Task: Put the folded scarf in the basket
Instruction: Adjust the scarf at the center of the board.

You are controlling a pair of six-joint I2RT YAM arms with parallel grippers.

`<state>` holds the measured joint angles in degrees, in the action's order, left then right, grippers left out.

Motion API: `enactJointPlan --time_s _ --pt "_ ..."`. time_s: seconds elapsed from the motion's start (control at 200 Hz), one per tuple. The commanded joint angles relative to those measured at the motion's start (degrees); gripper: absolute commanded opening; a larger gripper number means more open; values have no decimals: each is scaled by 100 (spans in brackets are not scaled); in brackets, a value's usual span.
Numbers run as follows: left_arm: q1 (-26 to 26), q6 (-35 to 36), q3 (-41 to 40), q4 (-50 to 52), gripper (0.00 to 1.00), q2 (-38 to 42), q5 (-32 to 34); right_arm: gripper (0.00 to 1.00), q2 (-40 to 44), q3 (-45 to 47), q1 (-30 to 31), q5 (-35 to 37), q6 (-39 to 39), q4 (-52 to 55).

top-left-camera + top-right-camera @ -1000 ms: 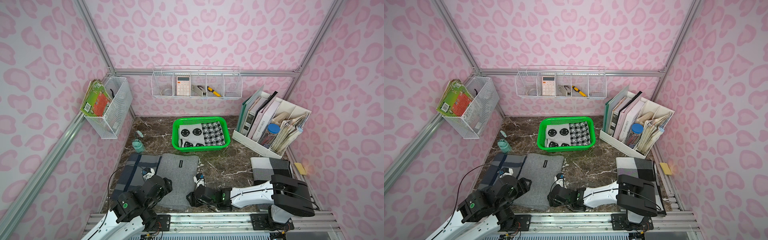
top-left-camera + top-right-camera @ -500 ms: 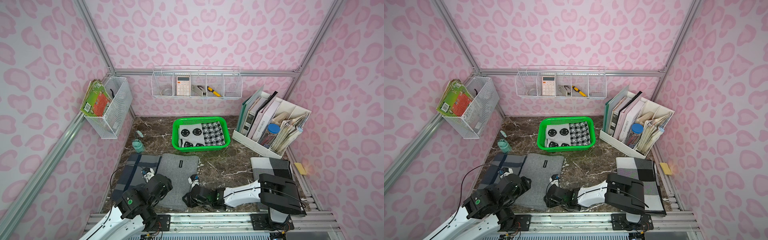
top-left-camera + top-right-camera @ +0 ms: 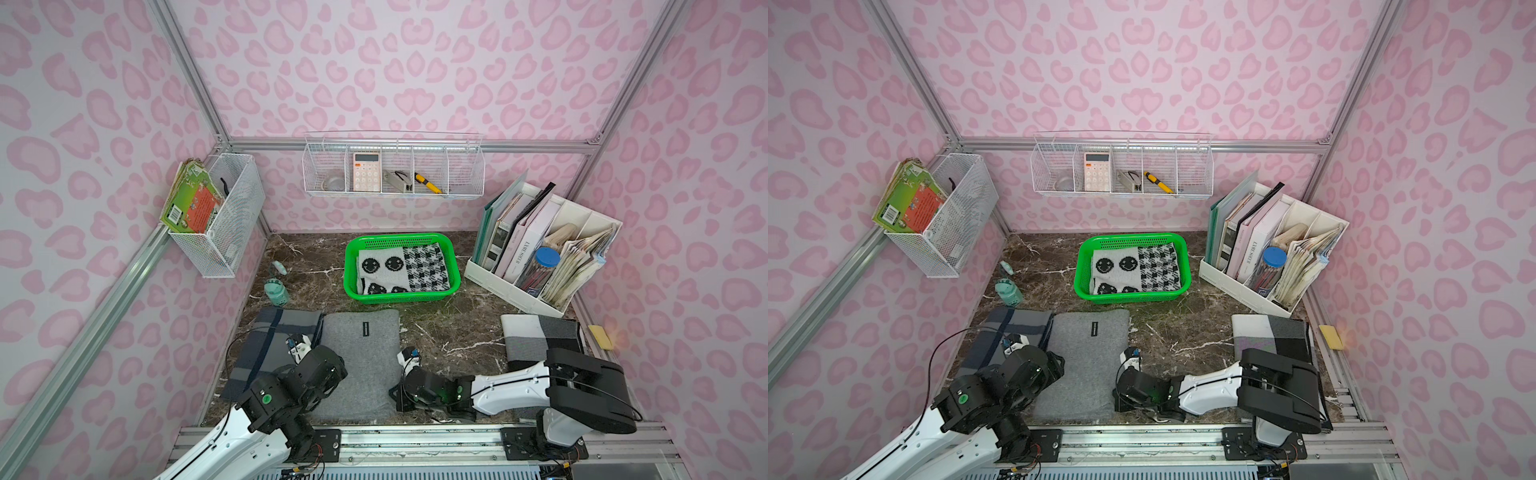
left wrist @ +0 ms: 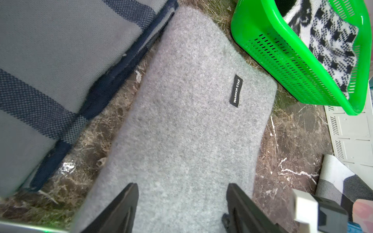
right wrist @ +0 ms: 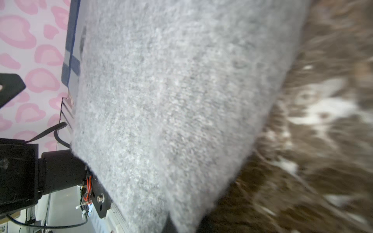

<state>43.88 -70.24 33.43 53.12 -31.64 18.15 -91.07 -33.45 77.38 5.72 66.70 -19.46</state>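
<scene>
A grey folded scarf (image 3: 361, 353) (image 3: 1088, 357) with a small black label lies flat at the front middle of the marble top, just in front of the bright green basket (image 3: 399, 297) (image 3: 1129, 296). A black-and-white patterned scarf (image 3: 403, 270) lies inside the basket. My right gripper (image 3: 397, 399) (image 5: 184, 226) is low at the grey scarf's (image 5: 171, 90) near right edge, shut on the fabric. My left gripper (image 3: 320, 368) (image 4: 181, 187) hovers open over the near left part of the grey scarf (image 4: 191, 121), its jaws spread wide above the cloth.
A blue-grey plaid scarf (image 3: 270, 345) lies left of the grey one. A grey, white and black scarf (image 3: 536, 336) lies at the right, partly under the right arm. A teal bottle (image 3: 276, 291), a white file organizer (image 3: 540, 249) and wire wall baskets (image 3: 392, 166) surround the area.
My right gripper has shut on the grey scarf's edge. The left arm shifted slightly and stays open.
</scene>
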Motion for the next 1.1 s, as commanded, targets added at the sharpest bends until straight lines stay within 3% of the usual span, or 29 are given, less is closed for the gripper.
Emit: enactJointPlan --time_s 0.0,0.235,0.395,0.565,0.76,1.095 --pt "-2 121 -117 -378 74 -117 -229 0 440 409 -86 444 382 133" --pt "-2 195 -297 -977 72 -767 -624 0 1484 1293 -155 835 961 619" --pt "10 143 -426 -1006 70 -1028 -525 6 1859 1394 -137 943 1030 1088" --pt "11 -29 -899 -1407 72 -1060 -547 26 2169 1347 -67 1093 972 1494" --pt "16 -50 -1006 -1876 71 -1230 -681 65 2354 1165 -120 1221 176 1697" --pt "15 -25 -862 -2034 70 -1512 -441 73 1884 338 -1364 249 -1273 1709"
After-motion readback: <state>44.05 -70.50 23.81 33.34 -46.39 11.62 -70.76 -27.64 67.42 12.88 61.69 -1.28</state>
